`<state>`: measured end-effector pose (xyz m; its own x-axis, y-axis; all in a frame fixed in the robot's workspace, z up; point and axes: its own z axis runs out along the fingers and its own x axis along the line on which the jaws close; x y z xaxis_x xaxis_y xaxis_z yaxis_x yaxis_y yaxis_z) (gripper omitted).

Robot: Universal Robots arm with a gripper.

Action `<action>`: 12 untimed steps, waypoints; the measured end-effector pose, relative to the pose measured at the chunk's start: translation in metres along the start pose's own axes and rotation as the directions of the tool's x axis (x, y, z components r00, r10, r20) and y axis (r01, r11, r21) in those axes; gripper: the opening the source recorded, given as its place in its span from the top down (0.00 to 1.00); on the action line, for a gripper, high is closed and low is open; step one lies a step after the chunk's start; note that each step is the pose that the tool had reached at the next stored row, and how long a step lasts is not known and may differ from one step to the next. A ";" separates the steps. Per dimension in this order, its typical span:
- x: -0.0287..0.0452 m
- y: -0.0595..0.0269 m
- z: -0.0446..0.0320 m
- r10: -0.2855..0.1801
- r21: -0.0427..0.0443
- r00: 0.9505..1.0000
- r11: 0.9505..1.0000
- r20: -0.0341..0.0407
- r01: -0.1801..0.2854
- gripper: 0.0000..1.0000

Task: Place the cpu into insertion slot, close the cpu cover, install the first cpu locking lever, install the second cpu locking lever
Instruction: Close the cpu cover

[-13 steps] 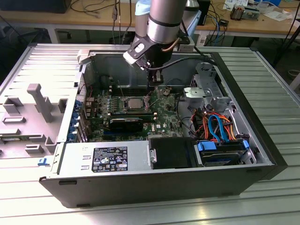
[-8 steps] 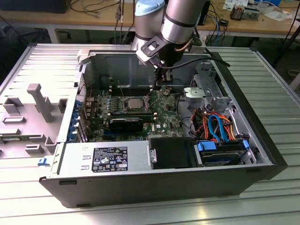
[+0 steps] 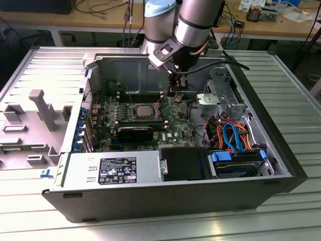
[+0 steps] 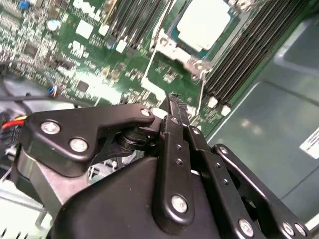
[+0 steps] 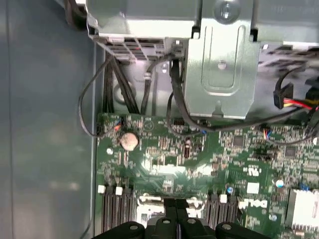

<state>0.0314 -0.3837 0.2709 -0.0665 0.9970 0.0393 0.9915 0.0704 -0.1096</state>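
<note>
Black gripper [image 4: 175, 107] linkage up close in the second wrist view. Its fingers are pressed together with nothing seen between them. The tip hangs over the green motherboard [image 4: 99, 64], just beside the socket corner. In the exterior view the gripper [image 3: 174, 92] sits near the socket on the exterior view's right.

The cpu [image 4: 205, 21] lies flat in the insertion slot [image 3: 142, 119], silver top showing, so step one looks done. The cpu cover [image 4: 177, 50] appears folded down around the chip, its tab flat on the board side, so step two is likely done too.

Two thin wire levers [image 4: 149, 62] [image 4: 201, 92] run along the socket sides. They seem to stand off the frame, not hooked, though I can't tell for sure. Both lever steps look left to do.
</note>
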 end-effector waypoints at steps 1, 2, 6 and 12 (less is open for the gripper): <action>0.0000 0.0000 0.0001 -0.001 -0.027 1.000 1.000 0.002 0.001 0.89; 0.0000 -0.0001 0.0003 -0.001 -0.047 1.000 0.999 0.003 0.002 0.89; 0.0000 -0.0001 0.0003 -0.002 -0.053 1.000 0.999 0.004 0.002 0.89; 0.0001 0.0071 0.0034 -0.025 -0.052 1.000 0.998 0.008 0.025 0.89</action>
<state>0.0381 -0.3830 0.2668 -0.0919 0.9952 0.0342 0.9940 0.0937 -0.0566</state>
